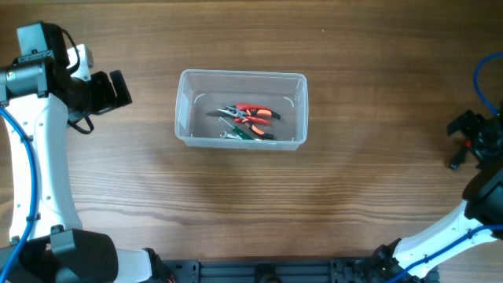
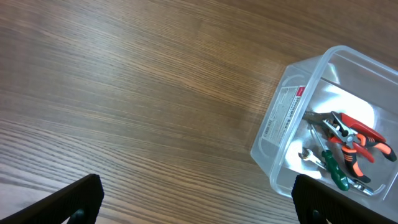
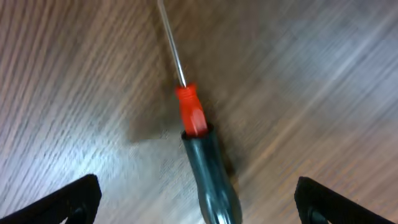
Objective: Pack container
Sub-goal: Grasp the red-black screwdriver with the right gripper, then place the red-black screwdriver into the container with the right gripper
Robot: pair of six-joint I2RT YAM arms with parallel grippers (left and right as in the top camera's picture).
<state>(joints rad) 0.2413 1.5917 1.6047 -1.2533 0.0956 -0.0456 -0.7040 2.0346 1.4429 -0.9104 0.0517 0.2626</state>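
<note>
The clear plastic container (image 1: 182,110) stands on the wooden table, left of centre. Inside it lie red-handled pliers (image 1: 250,114), a green-handled tool (image 1: 253,134) and a small wrench. My left gripper (image 1: 110,90) is open and empty, to the container's left and apart from it. In the left wrist view the container (image 2: 281,118) is at the right, with the pliers (image 2: 354,140) inside. My right gripper (image 1: 470,143) is at the far right edge, open. In the right wrist view a screwdriver (image 3: 202,149) with a red collar and dark handle lies on the table between the open fingers (image 3: 199,208).
The wooden table (image 1: 354,196) spreads around the container. The left arm's white links run down the left side. Blue cables hang at both edges. The right wrist view is blurred.
</note>
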